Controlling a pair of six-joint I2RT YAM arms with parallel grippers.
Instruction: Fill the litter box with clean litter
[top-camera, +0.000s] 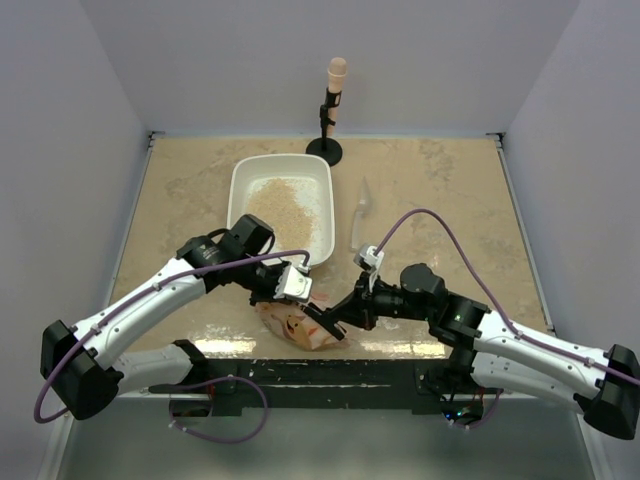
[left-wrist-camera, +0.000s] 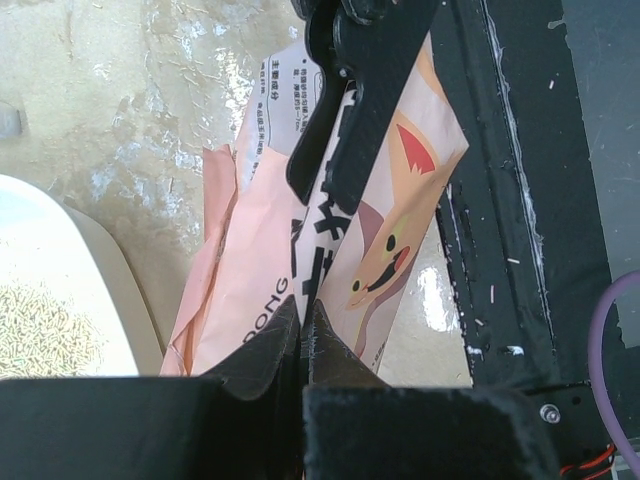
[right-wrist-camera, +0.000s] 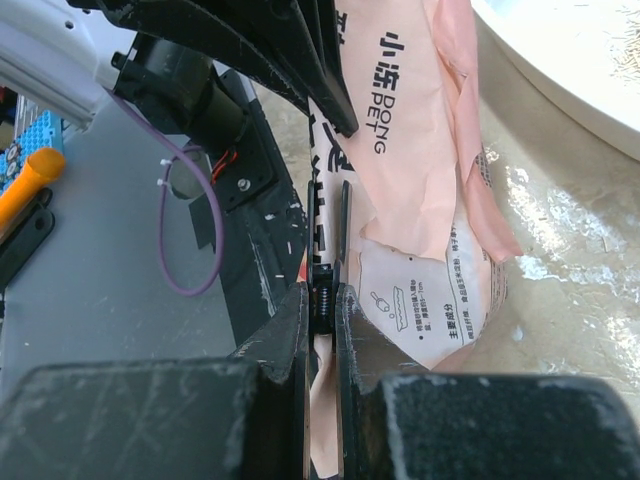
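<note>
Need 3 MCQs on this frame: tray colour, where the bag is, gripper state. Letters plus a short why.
1. The litter box is:
A. blue
B. black
C. white

2. The bag is:
A. tipped upside down inside the box
B. on the arms' side of the box, between the left gripper and the right gripper
C. against the far wall

3. The grippers are:
A. both shut on the bag
B. both open
C. left shut, right open

Answers:
1 C: the rim and walls show white in the top view.
2 B: the bag sits below the box in the top view, with a gripper at each side.
3 A: each wrist view shows the fingers pinched on the bag's edge.
</note>
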